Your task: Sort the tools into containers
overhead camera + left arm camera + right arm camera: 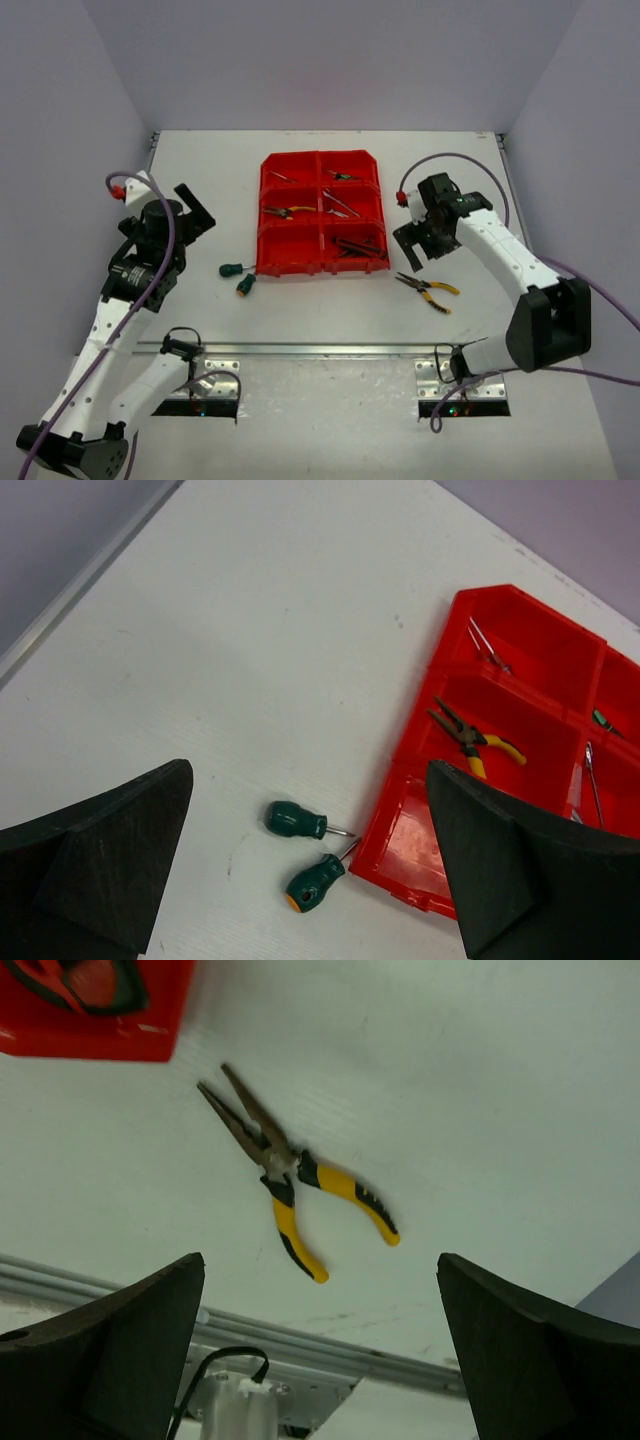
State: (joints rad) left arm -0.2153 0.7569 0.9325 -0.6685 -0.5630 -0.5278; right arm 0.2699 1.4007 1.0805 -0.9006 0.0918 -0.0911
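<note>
**Right arm over the loose pliers, both hands empty**

The right gripper (412,250) hangs with its jaws wide apart and holds nothing. It is just beside the near right corner of the red bin (300,268). The yellow pliers (290,1175) lie flat on the table below it, nose toward the bin and handles a little spread.

These pliers seem to be the next tool to take. I think a good grip is across the joint, where the tool is narrow, with the wrist turned so that the fingers stand on both sides of it. If the fingers close on one handle only, the tool will probably swing.

The left gripper (195,208) is also open and empty, left of the bin. Two green screwdrivers (295,819) lie near it, their tips close to the bin wall (whether they touch it I cannot tell).

The bin corner is near the nose of the pliers, and the metal rail (300,1345) runs on the near side of the handles, so the descent needs to be straight.
</note>
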